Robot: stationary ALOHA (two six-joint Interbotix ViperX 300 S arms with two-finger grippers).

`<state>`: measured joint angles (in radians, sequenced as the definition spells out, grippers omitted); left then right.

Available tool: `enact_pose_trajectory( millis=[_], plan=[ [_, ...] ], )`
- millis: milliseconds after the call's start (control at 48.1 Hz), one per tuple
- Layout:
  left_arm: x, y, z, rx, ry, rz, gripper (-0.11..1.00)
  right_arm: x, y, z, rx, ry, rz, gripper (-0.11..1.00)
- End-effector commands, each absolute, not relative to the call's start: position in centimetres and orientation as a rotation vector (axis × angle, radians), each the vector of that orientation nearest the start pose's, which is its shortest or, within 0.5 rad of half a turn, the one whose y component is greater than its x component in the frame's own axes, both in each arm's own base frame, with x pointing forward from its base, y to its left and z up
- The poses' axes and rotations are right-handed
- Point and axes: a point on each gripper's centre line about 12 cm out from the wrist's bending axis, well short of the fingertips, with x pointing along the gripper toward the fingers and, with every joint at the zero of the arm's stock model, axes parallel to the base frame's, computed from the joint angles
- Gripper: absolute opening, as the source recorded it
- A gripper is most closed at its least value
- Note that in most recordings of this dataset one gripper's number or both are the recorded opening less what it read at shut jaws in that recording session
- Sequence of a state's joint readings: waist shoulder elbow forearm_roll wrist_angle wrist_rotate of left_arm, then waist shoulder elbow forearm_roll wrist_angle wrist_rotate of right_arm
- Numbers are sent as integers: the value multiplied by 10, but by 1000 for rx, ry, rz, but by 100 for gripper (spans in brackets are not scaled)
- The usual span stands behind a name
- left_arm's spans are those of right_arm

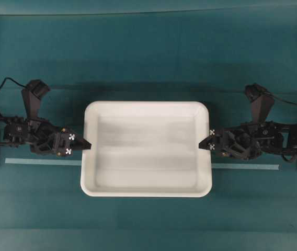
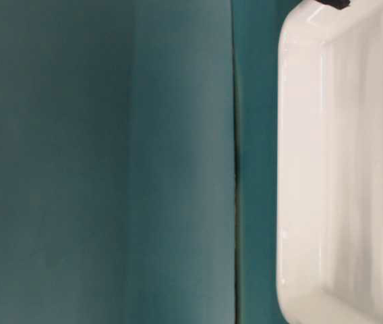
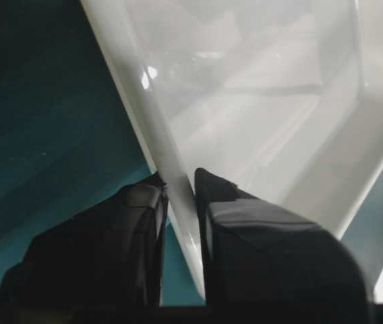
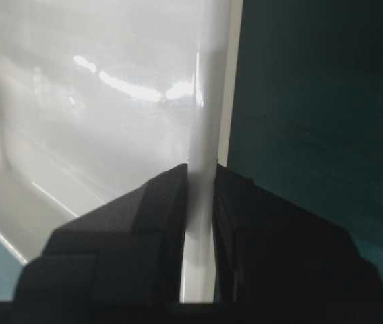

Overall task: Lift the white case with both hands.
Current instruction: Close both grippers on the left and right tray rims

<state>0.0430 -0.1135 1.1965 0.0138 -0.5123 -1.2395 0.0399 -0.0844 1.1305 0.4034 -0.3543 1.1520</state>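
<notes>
- The white case (image 1: 146, 149) lies in the middle of the teal surface (image 1: 138, 52), long sides running left to right in the overhead view, open face up and nothing inside it; whether its bottom is resting on the cloth or just clear of it cannot be told from these views
- Its raised glossy rim is what gives a grip: the wall is thin enough to pinch from inside and outside the tray, which looks like the reason both arms come in at the short ends instead of the long sides
- The left hand (image 1: 87, 145) meets the case at the middle of its left short wall; in the left wrist view the two black fingers (image 3: 208, 196) stand either side of the rim and are clamped on it, one inside the tray and one outside
- The right hand (image 1: 204, 143) does the same at the opposite short wall; the right wrist view shows its fingers (image 4: 171, 185) closed tight on the rim, with the white edge running straight up between them
- The two grips sit almost directly across from each other, near the mid-height of the case in the overhead view; I judge this keeps the load balanced so the tray can rise level without tipping toward either long side
- The table-level view shows only one rounded edge of the case against the teal cloth
- A pale strip of tape (image 1: 38, 162) runs along the surface and passes beneath the case, well below both arms
</notes>
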Motion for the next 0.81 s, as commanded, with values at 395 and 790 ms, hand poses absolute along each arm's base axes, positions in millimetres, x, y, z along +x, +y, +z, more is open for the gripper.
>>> enact_pose_trajectory(
  millis=[395, 790],
  plan=[
    [277, 12, 154, -1236, 406, 345, 9, 291, -7, 140, 1460, 472, -560, 12],
    [277, 12, 187, -1244, 351, 309, 9, 285, -15, 180, 1471, 462, -518, 12]
  ],
)
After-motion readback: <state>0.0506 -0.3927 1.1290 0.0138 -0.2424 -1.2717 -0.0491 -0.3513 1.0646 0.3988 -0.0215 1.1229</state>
